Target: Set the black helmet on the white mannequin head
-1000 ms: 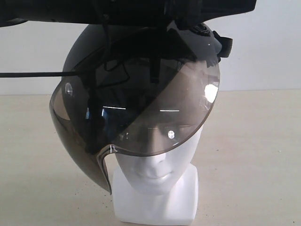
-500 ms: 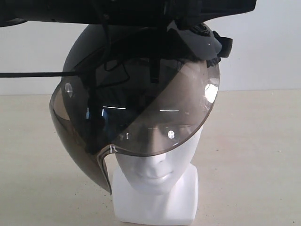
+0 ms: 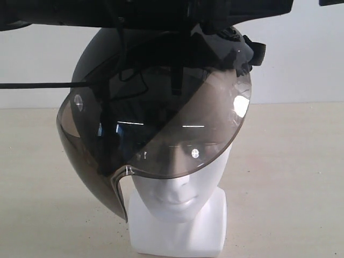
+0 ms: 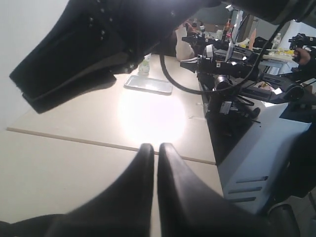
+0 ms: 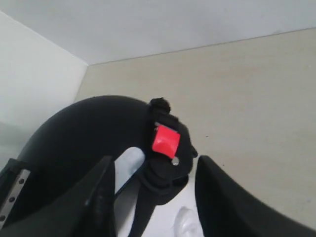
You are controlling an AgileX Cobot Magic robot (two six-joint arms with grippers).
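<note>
The black helmet [image 3: 94, 56] sits tilted over the white mannequin head [image 3: 177, 201]. Its smoky visor [image 3: 161, 129] covers the eyes and hangs lower on the left. The head stands on its square base on the table. In the right wrist view my right gripper [image 5: 154, 165] is open, its fingers [image 5: 101, 187] standing on either side of the helmet's strap buckle with a red tab [image 5: 165, 140], with gaps on both sides. The helmet shell [image 5: 74, 143] and the mannequin's ear [image 5: 187, 222] show there too. My left gripper [image 4: 155, 148] is shut on nothing, above bare table.
Dark arm parts [image 3: 161, 13] cross the top of the exterior view above the helmet, and a black cable [image 3: 37, 84] runs left. The beige table [image 3: 290, 177] spreads on both sides. A flat metal tray [image 4: 148, 84] and an equipment rack [image 4: 237, 74] lie beyond the left gripper.
Helmet and head have not moved. The light grey part by the buckle at the helmet's upper right has shifted slightly, and a dark part has entered the top right corner.
</note>
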